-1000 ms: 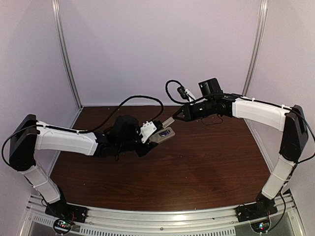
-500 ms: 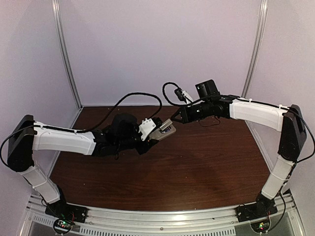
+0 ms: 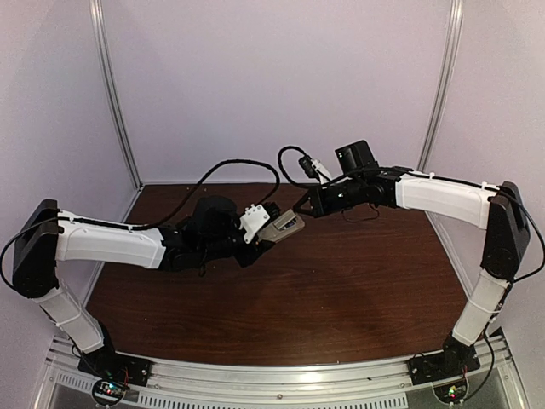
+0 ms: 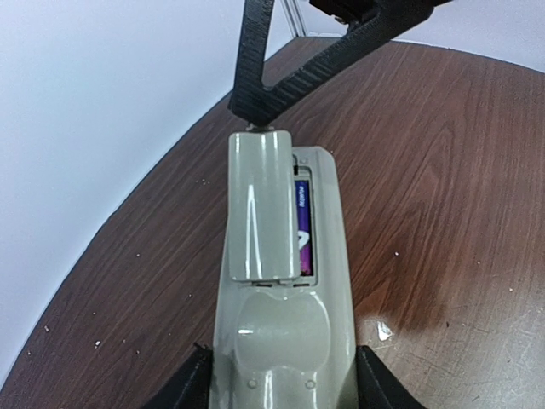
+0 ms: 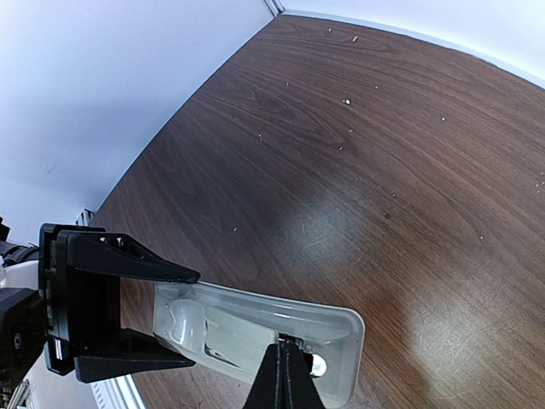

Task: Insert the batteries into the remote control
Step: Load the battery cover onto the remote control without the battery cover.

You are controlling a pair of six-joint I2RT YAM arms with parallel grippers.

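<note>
Dark wood table (image 3: 341, 290) below; above its far middle the left gripper (image 4: 283, 383) clamps the remote control (image 4: 328, 256), back up. One purple battery (image 4: 301, 226) peeks beside the skewed cover (image 4: 260, 204). Right gripper (image 4: 253, 109), pinched shut, touches the cover's far end. My call: push straight, gently, squaring it first.

Grey-beige remote control (image 4: 281, 341); purple battery (image 4: 302, 228) with perhaps white lettering; dark brown wood-grain table (image 4: 443, 213).

A dark wood-grain desk (image 3: 341, 290), faintly glossy under soft light, stands between pale lilac walls (image 3: 281, 85). Slim metal posts (image 3: 115, 94) rise at its far corners.
</note>
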